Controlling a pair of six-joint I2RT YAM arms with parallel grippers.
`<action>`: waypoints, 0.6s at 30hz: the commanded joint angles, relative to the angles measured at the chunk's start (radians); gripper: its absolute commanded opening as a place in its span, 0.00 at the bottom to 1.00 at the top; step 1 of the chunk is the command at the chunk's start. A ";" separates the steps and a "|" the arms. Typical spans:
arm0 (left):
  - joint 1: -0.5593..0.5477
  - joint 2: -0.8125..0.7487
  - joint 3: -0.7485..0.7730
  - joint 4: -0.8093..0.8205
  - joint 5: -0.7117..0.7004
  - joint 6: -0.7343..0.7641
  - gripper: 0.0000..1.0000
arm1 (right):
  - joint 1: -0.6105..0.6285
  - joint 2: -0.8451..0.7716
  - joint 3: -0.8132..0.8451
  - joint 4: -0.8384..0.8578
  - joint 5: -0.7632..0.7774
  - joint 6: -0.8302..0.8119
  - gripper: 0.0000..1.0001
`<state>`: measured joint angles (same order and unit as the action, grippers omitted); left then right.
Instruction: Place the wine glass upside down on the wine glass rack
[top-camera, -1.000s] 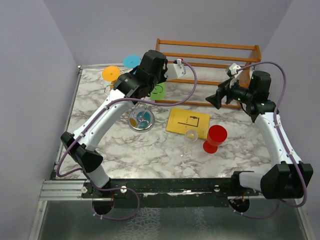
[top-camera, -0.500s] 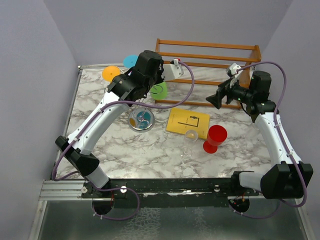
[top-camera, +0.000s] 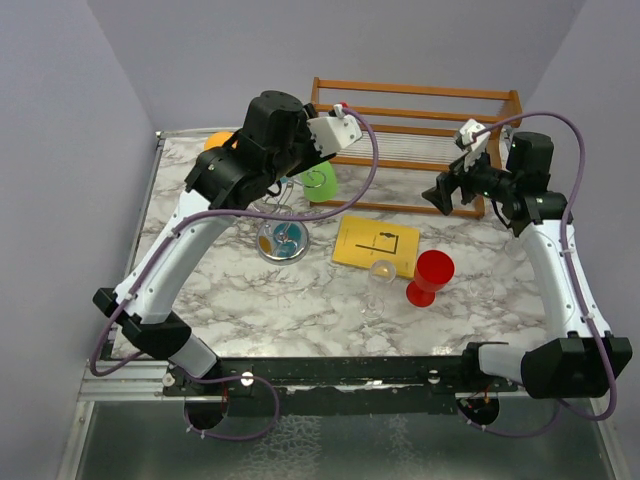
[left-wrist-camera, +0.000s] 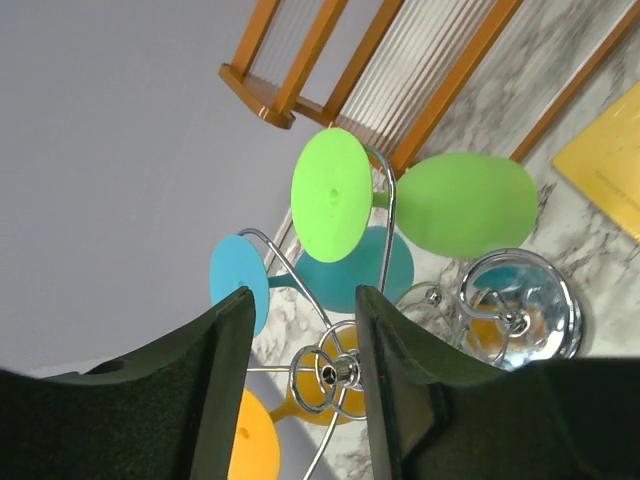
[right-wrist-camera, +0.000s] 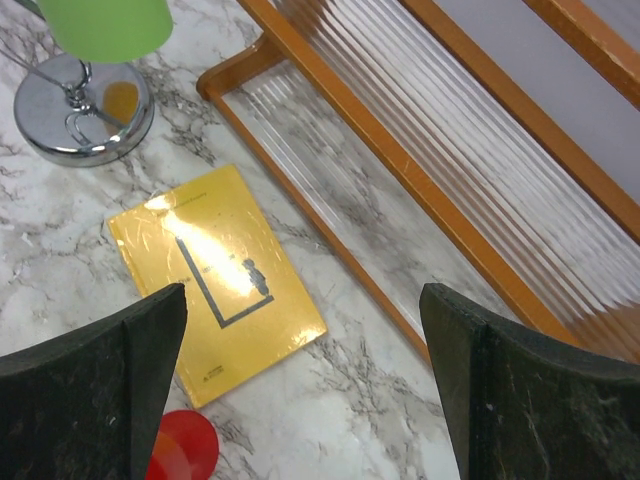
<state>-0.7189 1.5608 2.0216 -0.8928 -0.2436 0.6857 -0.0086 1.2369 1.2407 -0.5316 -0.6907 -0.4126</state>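
Observation:
The green wine glass (left-wrist-camera: 465, 205) hangs upside down on a curled arm of the silver wine glass rack (left-wrist-camera: 340, 372), foot (left-wrist-camera: 330, 195) uppermost. It also shows in the top view as the green wine glass (top-camera: 318, 181). A teal glass (left-wrist-camera: 355, 268) and an orange glass (left-wrist-camera: 250, 445) hang there too. My left gripper (left-wrist-camera: 303, 300) is open above the rack's top, touching nothing. My right gripper (right-wrist-camera: 303, 300) hovers wide open and empty over the marble beside the wooden shelf rack (right-wrist-camera: 430, 170).
A red glass (top-camera: 430, 277) and a clear glass (top-camera: 380, 285) stand on the table in front of a yellow card (top-camera: 377, 245). The rack's round base (top-camera: 283, 241) sits left of the card. The wooden shelf rack (top-camera: 420, 110) lines the back wall.
My left gripper has opened and drawn back up and to the left, away from the green glass, which stays on the rack. My right gripper has risen slightly.

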 joint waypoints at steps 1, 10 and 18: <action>0.012 -0.053 0.057 -0.003 0.117 -0.107 0.52 | -0.004 -0.027 0.092 -0.254 0.062 -0.133 0.99; 0.016 -0.074 0.043 0.007 0.143 -0.161 0.89 | 0.028 0.023 0.175 -0.528 -0.006 -0.210 0.90; 0.020 -0.090 0.023 0.018 0.131 -0.165 0.89 | 0.045 -0.044 0.134 -0.614 0.155 -0.273 0.83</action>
<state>-0.7059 1.5032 2.0552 -0.8921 -0.1268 0.5392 0.0303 1.2457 1.3880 -1.0527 -0.6292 -0.6308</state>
